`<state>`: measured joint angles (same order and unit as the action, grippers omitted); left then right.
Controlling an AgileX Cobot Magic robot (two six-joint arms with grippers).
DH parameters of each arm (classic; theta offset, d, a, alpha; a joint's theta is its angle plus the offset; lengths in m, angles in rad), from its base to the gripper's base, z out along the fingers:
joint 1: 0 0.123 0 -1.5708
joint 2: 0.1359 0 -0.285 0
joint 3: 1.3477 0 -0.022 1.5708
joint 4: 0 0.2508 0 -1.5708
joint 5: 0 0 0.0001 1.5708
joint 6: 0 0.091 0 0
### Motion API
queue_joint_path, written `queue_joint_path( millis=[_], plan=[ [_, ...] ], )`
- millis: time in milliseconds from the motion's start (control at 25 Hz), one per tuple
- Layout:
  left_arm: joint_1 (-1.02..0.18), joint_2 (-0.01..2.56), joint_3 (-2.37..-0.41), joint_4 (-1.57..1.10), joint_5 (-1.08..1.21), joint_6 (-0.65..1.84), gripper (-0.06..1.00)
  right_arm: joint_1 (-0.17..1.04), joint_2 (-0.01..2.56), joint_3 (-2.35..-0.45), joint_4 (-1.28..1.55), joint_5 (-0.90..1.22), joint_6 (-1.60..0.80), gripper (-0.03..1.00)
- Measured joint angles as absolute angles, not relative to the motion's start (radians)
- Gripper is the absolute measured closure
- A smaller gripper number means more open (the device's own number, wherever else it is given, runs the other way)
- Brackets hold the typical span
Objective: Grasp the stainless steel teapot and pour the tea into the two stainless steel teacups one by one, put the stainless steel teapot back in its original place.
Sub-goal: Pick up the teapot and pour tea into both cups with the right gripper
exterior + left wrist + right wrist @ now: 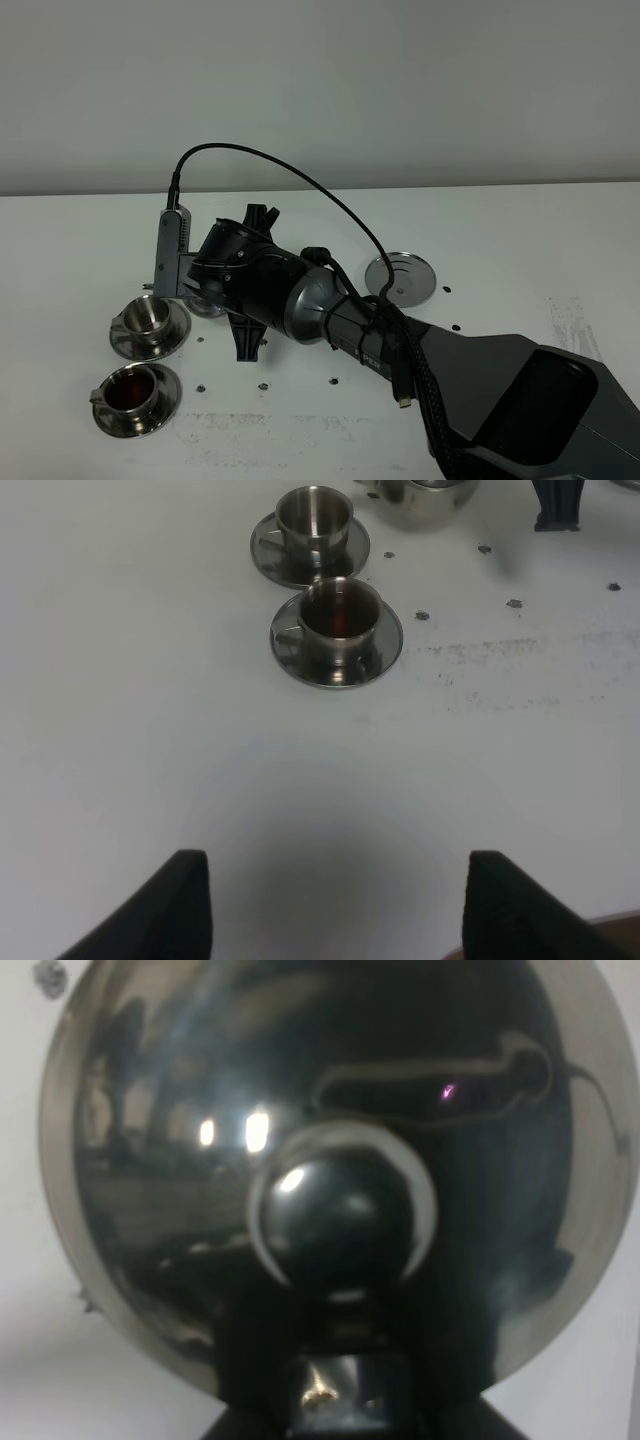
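White tabletop (pixel 520 230), grey wall behind. Right gripper (pixel 345 1390) is clamped on the loop handle of the mirror-finish steel teapot (pixel 320 1190), just beside the empty steel teacup (pixel 150 317) at its 3 o'clock. The second steel teacup (pixel 132 390) at 6 o'clock holds dark reddish tea (pixel 338 618). Left gripper (pixel 335 910) stands wide, holding nothing. Risks, as judged: the slick handle swivelling in the pinch, or the spout overshooting onto the round steel saucer (pixel 150 352).

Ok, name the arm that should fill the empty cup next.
Right. The right gripper is shut on the teapot, held beside the empty cup. The left gripper is open, holds nothing and is farther off.
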<state>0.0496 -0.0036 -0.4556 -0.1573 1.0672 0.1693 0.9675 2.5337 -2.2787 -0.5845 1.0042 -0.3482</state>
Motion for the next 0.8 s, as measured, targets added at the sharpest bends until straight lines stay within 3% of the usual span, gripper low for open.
queue_joint_path(
  millis=[800],
  plan=[
    [0.050,-0.004,-0.456,-0.157,1.067,0.169,0.40,0.994,2.539,-2.279,-0.653,1.032,-0.290,0.79]
  ],
)
